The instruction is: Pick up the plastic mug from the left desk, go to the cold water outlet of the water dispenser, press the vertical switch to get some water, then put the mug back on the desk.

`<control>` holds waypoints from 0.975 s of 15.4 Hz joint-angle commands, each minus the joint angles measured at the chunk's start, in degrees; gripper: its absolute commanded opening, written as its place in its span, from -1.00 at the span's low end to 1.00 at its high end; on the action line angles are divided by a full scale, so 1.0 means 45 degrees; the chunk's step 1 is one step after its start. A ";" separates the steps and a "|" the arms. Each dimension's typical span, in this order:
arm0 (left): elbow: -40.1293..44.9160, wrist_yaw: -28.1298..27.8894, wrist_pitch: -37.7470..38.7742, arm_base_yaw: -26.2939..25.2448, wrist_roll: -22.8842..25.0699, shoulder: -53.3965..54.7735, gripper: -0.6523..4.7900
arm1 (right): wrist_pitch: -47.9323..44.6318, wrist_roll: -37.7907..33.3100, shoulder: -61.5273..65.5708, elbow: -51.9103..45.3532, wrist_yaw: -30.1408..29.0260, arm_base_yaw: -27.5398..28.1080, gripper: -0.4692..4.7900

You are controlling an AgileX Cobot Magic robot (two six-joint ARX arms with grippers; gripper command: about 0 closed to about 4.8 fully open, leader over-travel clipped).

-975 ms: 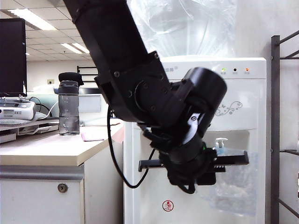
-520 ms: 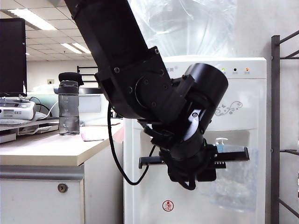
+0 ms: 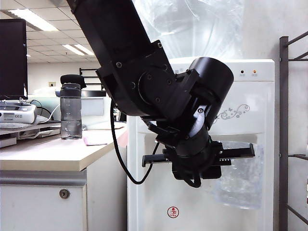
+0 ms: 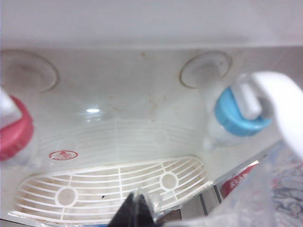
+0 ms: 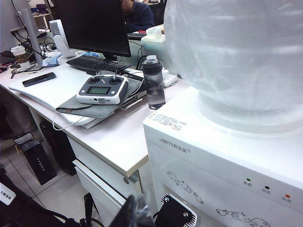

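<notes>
My left gripper [image 3: 202,161] hangs in front of the water dispenser [image 3: 250,96], level with its tap recess. Its fingertips [image 4: 137,210] are shut on the thin clear handle of the plastic mug [image 3: 238,178]. The mug's rippled wall [image 4: 270,198] sits just under the cold water outlet [image 4: 236,118] with the blue collar. The white vertical switch [image 4: 279,99] shows blurred right above the mug. No water shows. In the exterior view the mug hides the outlet. My right gripper [image 5: 137,213] is shut, high above the left desk [image 5: 118,142] and the dispenser [image 5: 213,142].
The red-collared tap [image 4: 14,130] and the white drip grille [image 4: 118,184] are in the recess. On the desk [image 3: 48,154] stand a black-lidded bottle [image 3: 71,108], a remote controller [image 5: 102,89], a keyboard and a monitor [image 5: 92,23]. A grey metal rack [image 3: 284,134] stands right of the dispenser.
My left gripper has risen a little with the mug, which now covers the blue-collared tap in the exterior view. The right arm has not moved.
</notes>
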State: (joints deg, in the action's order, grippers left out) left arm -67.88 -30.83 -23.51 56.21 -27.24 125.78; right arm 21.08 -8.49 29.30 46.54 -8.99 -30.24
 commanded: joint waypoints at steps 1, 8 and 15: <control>-0.0049 -0.0107 0.0189 0.0024 -0.0675 -0.0253 -0.78 | -0.0141 0.0039 -0.0005 0.0044 0.0029 -0.0005 -0.82; -0.0189 -0.0243 0.2137 -0.0121 -0.0714 -0.0233 -0.78 | -0.0175 0.0034 -0.0005 0.0044 0.0024 -0.0005 -0.82; -0.0296 0.0049 0.2074 -0.0393 -0.0389 0.0010 -0.78 | -0.0267 0.0034 0.0000 0.0044 0.0024 -0.0005 -0.82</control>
State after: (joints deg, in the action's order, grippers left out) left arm -68.44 -30.61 -12.99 54.41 -29.85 126.13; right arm 20.88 -8.47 29.28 46.54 -8.99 -30.24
